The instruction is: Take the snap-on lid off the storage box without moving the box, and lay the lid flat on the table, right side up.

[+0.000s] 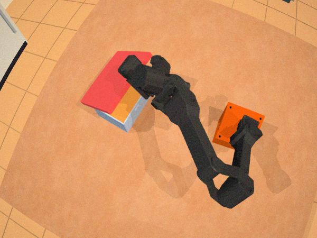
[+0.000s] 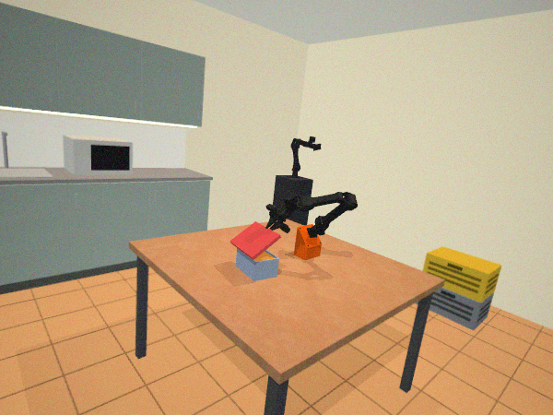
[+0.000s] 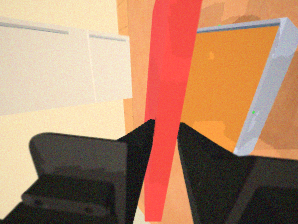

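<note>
Possibly the lid, tilted over the box towards the table's cabinet-side edge and clamped along one edge by the gripper, could pivot in that narrow pinch, or drag the box if its low side catches the rim.

Teal cabinets (softly lit beneath) meet cream walls.

The lid is plain red, the box pale blue.

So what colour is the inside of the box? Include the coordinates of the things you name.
It's orange; the inside of the storage box (image 1: 135,109) (image 2: 264,271) (image 3: 288,40) shows best in the wrist view.
</note>
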`<state>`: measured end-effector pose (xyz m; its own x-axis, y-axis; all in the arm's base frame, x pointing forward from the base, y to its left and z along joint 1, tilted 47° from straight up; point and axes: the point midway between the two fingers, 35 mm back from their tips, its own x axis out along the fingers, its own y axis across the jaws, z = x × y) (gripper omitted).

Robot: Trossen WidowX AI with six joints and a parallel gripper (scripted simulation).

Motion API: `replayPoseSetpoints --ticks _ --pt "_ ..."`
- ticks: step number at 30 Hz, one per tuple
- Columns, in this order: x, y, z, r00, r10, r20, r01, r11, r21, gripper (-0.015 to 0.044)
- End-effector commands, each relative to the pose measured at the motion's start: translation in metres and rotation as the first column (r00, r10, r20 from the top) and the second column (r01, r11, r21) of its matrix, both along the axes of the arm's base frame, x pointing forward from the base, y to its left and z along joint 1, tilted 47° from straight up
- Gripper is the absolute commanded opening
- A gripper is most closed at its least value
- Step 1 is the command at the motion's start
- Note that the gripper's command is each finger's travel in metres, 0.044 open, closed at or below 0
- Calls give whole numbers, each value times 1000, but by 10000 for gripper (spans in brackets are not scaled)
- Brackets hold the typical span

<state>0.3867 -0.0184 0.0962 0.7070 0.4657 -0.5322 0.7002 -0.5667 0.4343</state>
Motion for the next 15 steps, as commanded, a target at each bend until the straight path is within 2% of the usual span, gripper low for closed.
replayPoseSetpoints --ticks 1,15 --pt "3 -6 9 1000 -1 19 1 1000 -8 0" --pt "1 -15 8 1000 -1 19 1 1000 -9 0"
